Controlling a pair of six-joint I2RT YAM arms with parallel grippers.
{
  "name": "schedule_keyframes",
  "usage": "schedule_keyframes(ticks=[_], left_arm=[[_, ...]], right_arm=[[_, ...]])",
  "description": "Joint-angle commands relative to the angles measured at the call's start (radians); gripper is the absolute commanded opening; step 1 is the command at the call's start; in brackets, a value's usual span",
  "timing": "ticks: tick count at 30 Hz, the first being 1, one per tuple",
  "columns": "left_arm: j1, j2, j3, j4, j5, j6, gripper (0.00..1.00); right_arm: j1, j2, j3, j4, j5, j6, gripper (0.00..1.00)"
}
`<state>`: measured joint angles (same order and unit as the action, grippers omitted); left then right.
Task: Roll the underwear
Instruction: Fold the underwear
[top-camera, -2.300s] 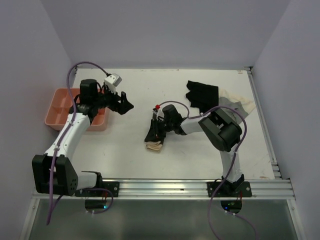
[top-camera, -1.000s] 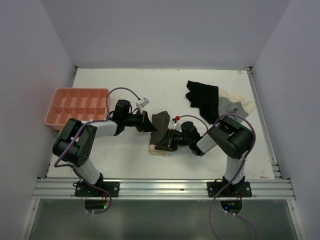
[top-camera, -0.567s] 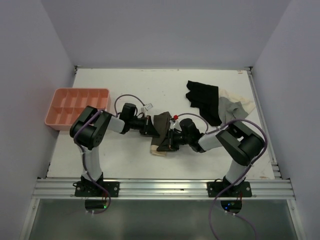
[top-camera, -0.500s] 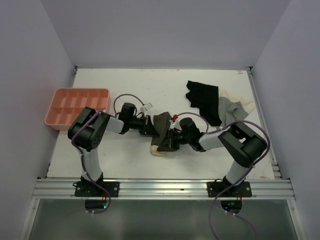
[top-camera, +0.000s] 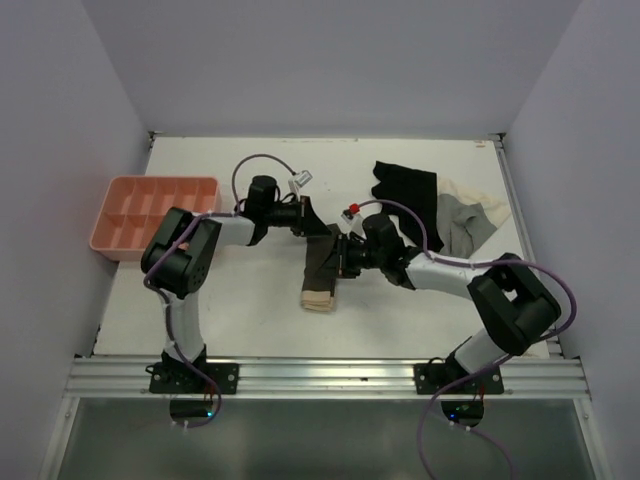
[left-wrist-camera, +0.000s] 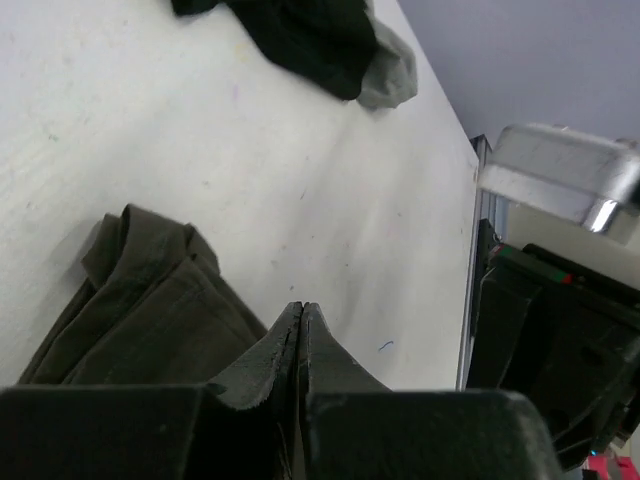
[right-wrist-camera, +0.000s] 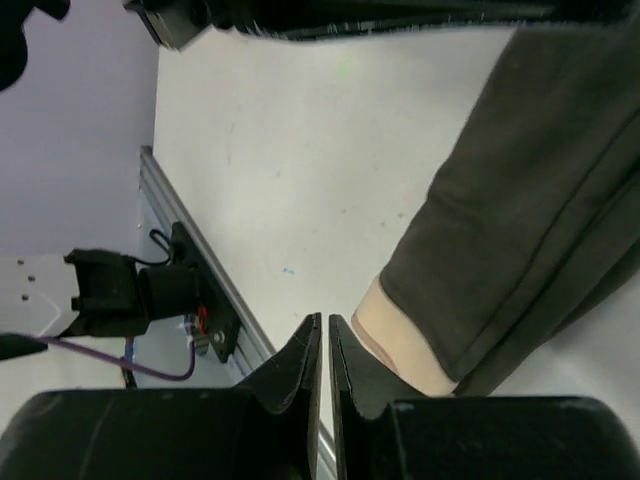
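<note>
The underwear (top-camera: 321, 265) lies lengthwise on the worktop (top-camera: 250, 310) — pale waistband (top-camera: 318, 299) toward the arm bases.
Its long axis runs near-to-far. Your left pincer (top-camera: 314, 228) sits pressed shut at the far end; your right pincer (top-camera: 341, 257), beside the right edge, shows a bare sliver of gap — nothing between.

the soft fabric underwear (top-camera: 322, 262) is dark brown with a pale beige waistband. the divided plastic tray (top-camera: 160, 183) is salmon pink.

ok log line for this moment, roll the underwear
underwear: folded strip, not rolled | left gripper: shut at far end | right gripper: nearly shut beside it
</note>
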<state>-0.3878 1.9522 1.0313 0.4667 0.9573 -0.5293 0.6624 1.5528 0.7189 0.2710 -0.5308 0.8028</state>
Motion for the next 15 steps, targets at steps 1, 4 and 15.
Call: schedule_keyframes(ticks=[1, 4, 15], left_arm=[[-0.011, 0.088, 0.053, 0.076, -0.011, -0.063, 0.04], [-0.023, 0.138, 0.078, 0.087, -0.035, -0.077, 0.03], [-0.013, 0.240, 0.089, 0.036, -0.114, -0.083, 0.00]], right_arm=[[-0.026, 0.070, 0.019, 0.034, 0.042, 0.002, 0.10], [-0.032, 0.159, -0.008, 0.128, 0.032, 0.041, 0.08], [-0.032, 0.428, -0.093, 0.381, -0.034, 0.116, 0.00]])
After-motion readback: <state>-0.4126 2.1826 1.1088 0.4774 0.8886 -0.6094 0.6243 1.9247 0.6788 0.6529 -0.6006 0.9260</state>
